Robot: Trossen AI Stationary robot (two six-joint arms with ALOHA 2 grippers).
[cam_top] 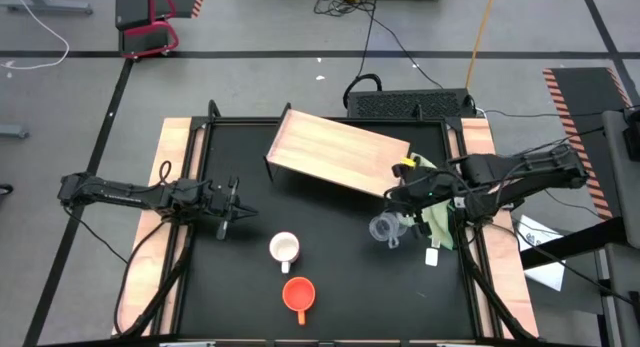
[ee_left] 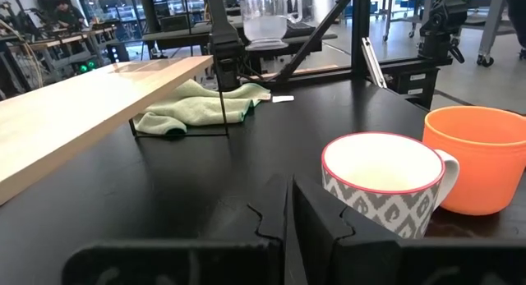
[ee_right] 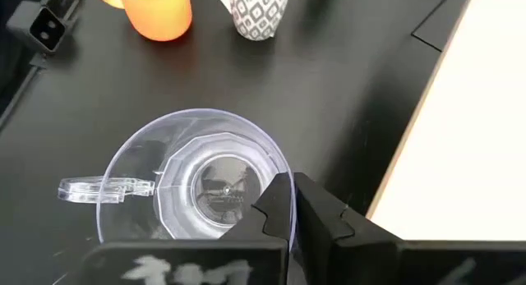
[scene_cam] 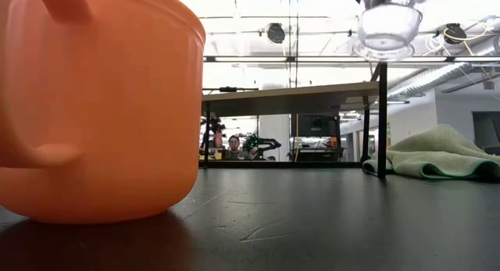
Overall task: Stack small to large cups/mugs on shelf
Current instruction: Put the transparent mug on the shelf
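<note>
So the right gripper (ee_right: 289, 204) is clamped on the rim of the clear cup (ee_right: 191, 189), one finger inside and one outside, and it's got the cup lifted off the table (cam_top: 340, 287) near the right edge, just in front of the shelf's right end. In the low view you can see the clear cup (scene_cam: 387, 29) hanging up in the air, higher than the shelf top. The shelf (cam_top: 335, 153) sits toward the back of the table, turned at an angle, on thin black legs. There's a green cloth (cam_top: 432, 209) bunched up by the right edge, just beside the arm, and a small white tag (cam_top: 432, 255) lying on the table close to it. Over on the other side, the left gripper (cam_top: 232, 211) is parked low near the left edge with its fingers pinched together on nothing. The white mug (cam_top: 285, 247) stands upright around the middle of the table, and the orange mug (cam_top: 298, 294) is right next to it, closer to the front edge, handle pointing at the front. Way in the background of the low view a person (scene_cam: 233, 147) is sitting in the room behind the table.
</note>
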